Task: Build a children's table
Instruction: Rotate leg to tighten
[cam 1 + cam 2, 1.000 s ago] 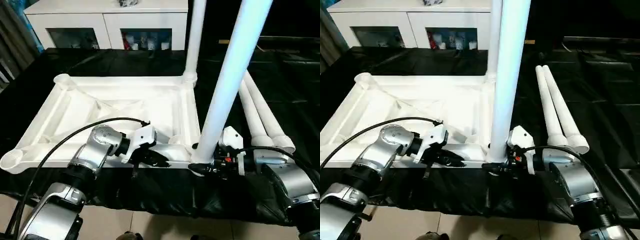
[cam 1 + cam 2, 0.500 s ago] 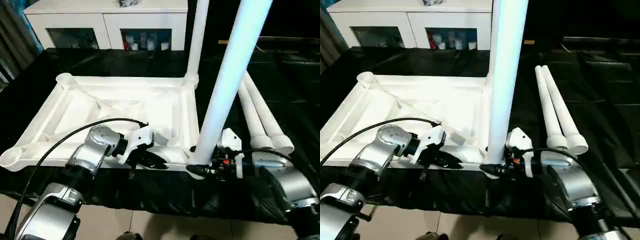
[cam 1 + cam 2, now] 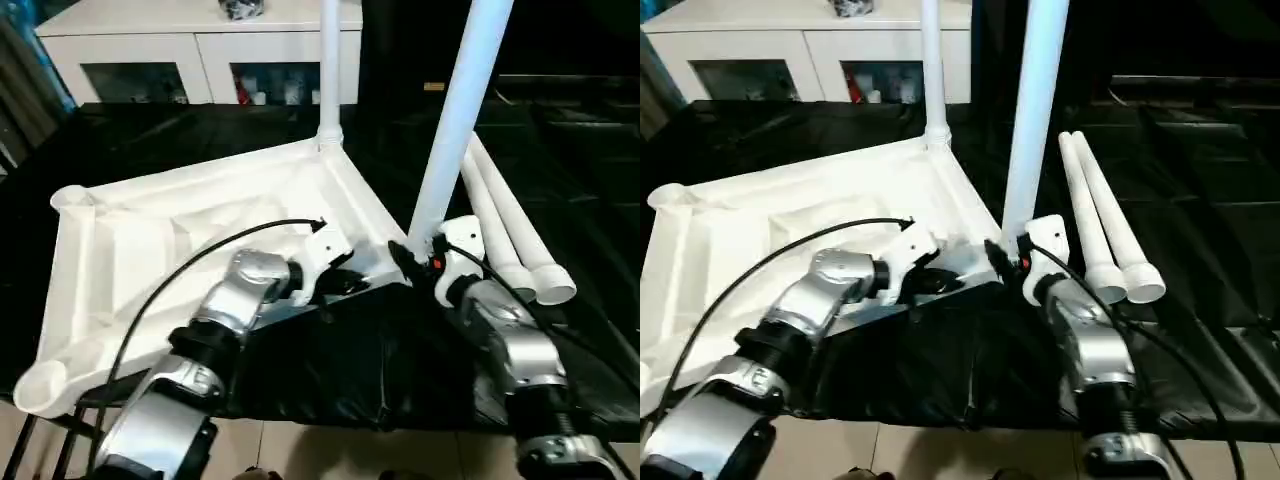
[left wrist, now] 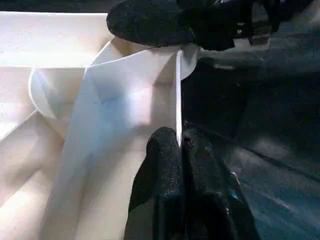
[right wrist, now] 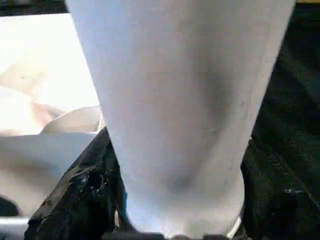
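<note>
The white table top (image 3: 150, 230) lies upside down, turned at an angle on the black-covered surface. One white leg (image 3: 329, 60) stands upright in its far corner socket. A second leg (image 3: 458, 110) rises, slightly tilted, from the corner nearest my right arm. My right gripper (image 3: 412, 262) is shut around that leg's base (image 5: 180, 100). My left gripper (image 3: 348, 283) is shut on the thin rim (image 4: 177, 100) of the table top, just beside that corner. Its two black fingers (image 4: 160, 165) pinch the rim edge.
Two loose white legs (image 3: 505, 235) lie side by side on the black cloth to the right. A white cabinet with glass doors (image 3: 200, 40) stands behind. Two left corner sockets (image 3: 70, 197) (image 3: 40, 385) stand open. The near left corner overhangs the front edge.
The table top has swung round: its near right corner moved away from me, its near left corner towards me. Both grippers and the held leg went with it.
</note>
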### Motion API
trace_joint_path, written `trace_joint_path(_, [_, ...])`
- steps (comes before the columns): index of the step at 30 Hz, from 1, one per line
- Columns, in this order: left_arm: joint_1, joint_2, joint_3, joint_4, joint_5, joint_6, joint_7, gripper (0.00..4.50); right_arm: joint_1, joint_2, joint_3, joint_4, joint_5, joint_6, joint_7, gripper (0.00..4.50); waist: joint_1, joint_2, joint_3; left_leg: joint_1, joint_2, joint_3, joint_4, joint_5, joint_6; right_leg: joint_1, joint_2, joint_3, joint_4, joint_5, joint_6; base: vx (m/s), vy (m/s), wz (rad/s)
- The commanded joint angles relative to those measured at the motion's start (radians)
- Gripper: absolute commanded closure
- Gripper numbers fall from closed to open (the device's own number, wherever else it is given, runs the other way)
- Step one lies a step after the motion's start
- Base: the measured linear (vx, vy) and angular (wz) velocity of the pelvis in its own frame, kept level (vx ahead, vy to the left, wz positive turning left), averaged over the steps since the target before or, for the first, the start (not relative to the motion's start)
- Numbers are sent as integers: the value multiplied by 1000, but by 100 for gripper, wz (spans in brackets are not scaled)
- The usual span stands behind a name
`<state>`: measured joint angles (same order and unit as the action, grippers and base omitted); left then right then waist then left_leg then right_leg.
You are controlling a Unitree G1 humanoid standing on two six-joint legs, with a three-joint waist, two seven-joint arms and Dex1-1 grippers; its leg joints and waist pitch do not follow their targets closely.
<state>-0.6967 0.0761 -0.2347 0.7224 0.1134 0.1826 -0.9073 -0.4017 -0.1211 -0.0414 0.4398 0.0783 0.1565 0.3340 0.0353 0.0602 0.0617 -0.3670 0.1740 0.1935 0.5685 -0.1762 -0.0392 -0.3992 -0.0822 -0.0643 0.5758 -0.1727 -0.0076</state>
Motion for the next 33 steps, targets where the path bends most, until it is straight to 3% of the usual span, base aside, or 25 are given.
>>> trace_joint_path(1, [-11, -116, -51, 13, -13, 1, 29, 450, -8, 110, 125, 31, -10, -7, 53, 122, -3, -17, -45, 11, 49, -24, -70, -293, 55, 34, -67, 44, -90, -383, -187, 0, 0, 0])
trace_joint_path(5, [-1, -112, -56, 1, -20, -3, 16, 450, -14, 120, 123, 34, 0, -30, 57, 90, -5, -16, -43, 9, 50, -27, -75, -316, 54, 34, -67, 42, -94, -417, -169, 0, 0, 0])
trace_joint_path(10, [8, -79, -53, -11, -30, -35, -32, 450, -2, 77, 142, 11, -8, -45, 121, 43, -6, -16, -45, 7, 50, -27, -74, -315, 60, 35, -69, 43, -92, -396, -172, 0, 0, 0])
trace_joint_path(14, [24, -32, -54, -33, -41, -52, -105, 450, 18, 19, 153, -24, 4, -55, 223, 29, -3, -17, -51, 2, 50, -24, -69, -268, 83, 43, -69, 43, -84, -317, -194, 0, 0, 0])
trace_joint_path(19, [48, 41, -66, -73, -71, -95, -249, 450, 60, -90, 182, -94, 36, -54, 416, 29, 1, -16, -60, -3, 51, -20, -57, -160, 137, 50, -68, 41, -66, -162, -241, 0, 0, 0])
trace_joint_path(22, [62, 81, -75, -104, -90, -104, -339, 450, 87, -160, 204, -141, 56, -41, 540, 29, 10, -13, -59, -3, 57, -17, -54, -149, 165, 51, -66, 37, -57, -102, -265, 0, 0, 0])
trace_joint_path(28, [81, 156, -96, -140, -102, -130, -473, 450, 123, -275, 232, -224, 103, 9, 733, 29, 15, -12, -52, 4, 61, -18, -63, -237, 123, 45, -67, 39, -69, -251, -246, 0, 0, 0])
trace_joint_path(33, [97, 199, -110, -170, -116, -135, -557, 450, 128, -326, 245, -256, 131, 51, 824, 70, 21, -17, -53, 2, 61, -19, -61, -200, 124, 47, -68, 41, -64, -218, -247, 0, 0, 0])
